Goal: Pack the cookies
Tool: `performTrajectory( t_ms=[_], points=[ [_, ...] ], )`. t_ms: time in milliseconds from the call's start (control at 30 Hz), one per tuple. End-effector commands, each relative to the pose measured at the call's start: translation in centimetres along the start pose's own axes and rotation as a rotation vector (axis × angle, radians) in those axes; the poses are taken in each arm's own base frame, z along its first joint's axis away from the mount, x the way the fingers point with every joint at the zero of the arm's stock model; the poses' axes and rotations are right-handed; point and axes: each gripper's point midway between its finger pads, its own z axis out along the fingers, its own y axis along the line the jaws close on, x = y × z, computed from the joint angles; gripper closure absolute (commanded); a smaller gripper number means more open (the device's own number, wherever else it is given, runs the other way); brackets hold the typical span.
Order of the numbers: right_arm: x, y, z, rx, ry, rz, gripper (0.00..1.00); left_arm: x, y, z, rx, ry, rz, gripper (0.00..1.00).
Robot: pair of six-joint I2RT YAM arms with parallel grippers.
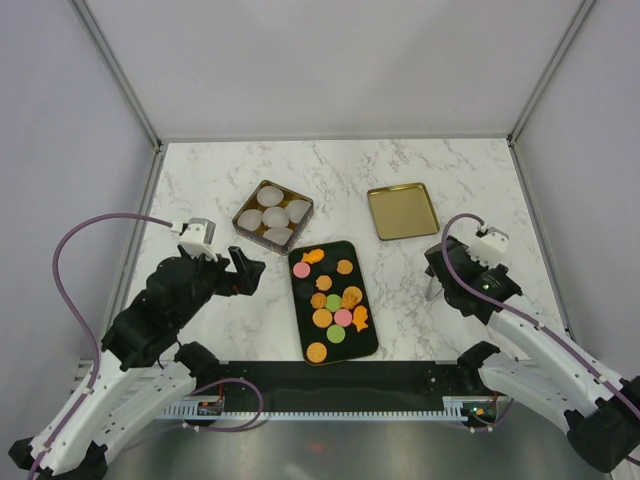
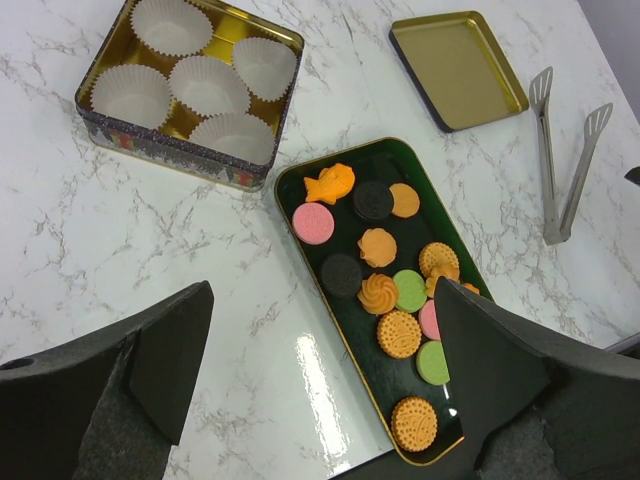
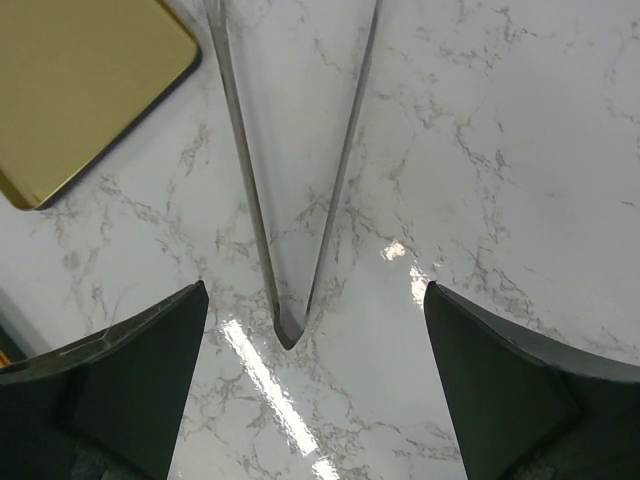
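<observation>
Cookies point(image 2: 378, 247): small, flat; orange, pink, green, dark.

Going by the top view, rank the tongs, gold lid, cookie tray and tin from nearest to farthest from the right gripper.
1. tongs, directly under the right gripper.
2. gold lid, beyond it, slightly left.
3. cookie tray, to its left.
4. tin, farthest left.

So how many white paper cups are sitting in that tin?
5, all in the open tin: one paper cup in the middle and one in each corner. None looks hidden.
</observation>
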Motion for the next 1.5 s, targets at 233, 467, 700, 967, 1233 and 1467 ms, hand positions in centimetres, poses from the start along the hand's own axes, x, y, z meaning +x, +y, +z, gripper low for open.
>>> performTrajectory(
  t_ms=[233, 467, 700, 967, 1233, 1467],
  points=[
    [-0.8, 1.3, 2.3, 0.052, -0.064, -0.077, 0.02, -0.2, -0.1, -0.4, 0.02, -0.014, 0.033, 0.0],
    [-0.8, 1.5, 5.5, 0.054, 0.027, -0.101, 0.02, -0.1, -0.1, -0.4, 0.022, -0.01, 0.033, 0.0],
    [1.1, 2.1, 8.0, 0.03, 0.121, -0.126, 0.02, 0.0, -0.2, -0.3, 0.024, -0.006, 0.037, 0.0],
    [2.9, 1.4, 10.5, 0.059, 0.199, -0.124, 0.02, 0.0, -0.2, -0.3, 0.024, -0.003, 0.038, 0.0],
    [4.4, 1.2, 12.2, 0.078, 0.231, -0.126, 0.02, 0.2, -0.1, -0.2, 0.017, 0.002, 0.041, 0.0],
    [5.2, 0.1, 12.7, 0.153, 0.229, -0.072, 0.03, 0.2, -0.1, -0.1, 0.016, 0.005, 0.041, 0.0]
  ],
)
